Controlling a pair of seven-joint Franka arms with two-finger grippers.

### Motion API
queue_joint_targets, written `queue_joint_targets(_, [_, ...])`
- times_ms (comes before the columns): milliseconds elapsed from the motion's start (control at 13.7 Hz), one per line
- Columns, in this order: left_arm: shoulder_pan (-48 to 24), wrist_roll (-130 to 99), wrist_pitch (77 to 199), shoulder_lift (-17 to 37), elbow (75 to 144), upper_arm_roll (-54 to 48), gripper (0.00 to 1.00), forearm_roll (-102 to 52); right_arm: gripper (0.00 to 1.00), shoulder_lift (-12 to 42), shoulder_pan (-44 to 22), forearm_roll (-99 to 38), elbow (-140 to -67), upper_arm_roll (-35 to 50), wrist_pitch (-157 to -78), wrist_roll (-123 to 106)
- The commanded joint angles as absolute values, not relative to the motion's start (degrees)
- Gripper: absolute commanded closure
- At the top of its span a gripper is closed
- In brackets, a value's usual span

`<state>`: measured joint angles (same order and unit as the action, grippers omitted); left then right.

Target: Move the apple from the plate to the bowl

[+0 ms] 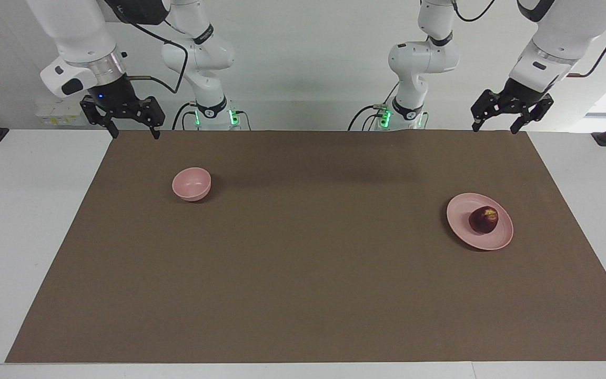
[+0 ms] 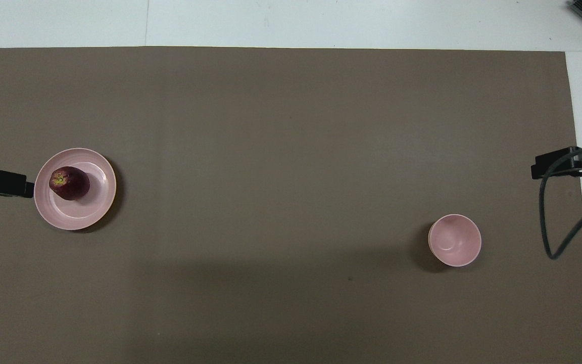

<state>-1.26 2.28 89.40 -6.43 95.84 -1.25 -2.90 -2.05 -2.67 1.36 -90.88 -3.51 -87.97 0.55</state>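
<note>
Apple [image 1: 483, 219]: sits on the plate, a little off centre toward the left arm's end; dark red, pale patch up. Nothing touches it.
Plate [image 1: 463, 207]: flat on the mat, at the left arm's end of the worktop, farther from the robots than the bowl.
Bowl [image 1: 191, 183]: upright and empty, on the mat toward the right arm's end, well apart from the plate. In the overhead view its inside [image 2: 454, 240] shows bare.
Mat [image 1: 308, 252]: brown sheet covering most of the worktop [image 1: 13, 210]; carries only plate and bowl.
Left end effector [image 1: 494, 125]: up in the air over the mat, well in from its robot-side edge, on the plate's side of the worktop. Fingers spread wide, nothing between them. In the overhead view only a dark tip [image 2: 3, 182] shows, just beside the plate's rim as seen from above; the facing view shows it high, not touching.
Right end effector [image 1: 133, 129]: raised over the right arm's end of the mat, above and farther from the robots than the bowl. Fingers wide apart, empty. Arm waits.
Progress: nothing done yet, judging by the layout. Apple on plate, bowl empty, neither end effector in contact.
Left to do: reach the apple, close on it, lift it clear of the plate, carry it the length of the mat, release into the bowl.
Likely arm: left, being closer to the plate; the long carry might call for a handover to the right. Judgement only.
Risk: the round apple may roll on the flat plate if nudged off centre.
</note>
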Motion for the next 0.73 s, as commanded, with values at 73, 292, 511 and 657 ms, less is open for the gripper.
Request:
queue_joint_targets(73, [-1.4, 1.4, 93.1, -7.0, 101.1, -1.0, 0.0, -3.4, 0.0, -4.5, -2.5, 2.0, -93.6, -3.3, -88.5, 1.8])
queue_joint_targets(292, [-1.0, 1.0, 93.7, -6.9, 102.0, -0.5, 0.0, -3.4, 0.0, -5.4, -2.9, 1.1, -96.0, -3.2, -89.9, 2.5])
queue_joint_targets(511, [-0.3, 1.8, 98.8, -6.6, 104.9, -0.4, 0.0, -3.4, 0.0, -5.5, -3.0, -2.0, -99.0, -3.0, -90.8, 2.8])
queue_joint_targets(657, [1.2, 1.9, 103.6, -5.4, 105.9, -0.4, 0.0, -3.4, 0.0, -5.7, -3.0, -3.7, -99.7, -3.0, -91.1, 3.1])
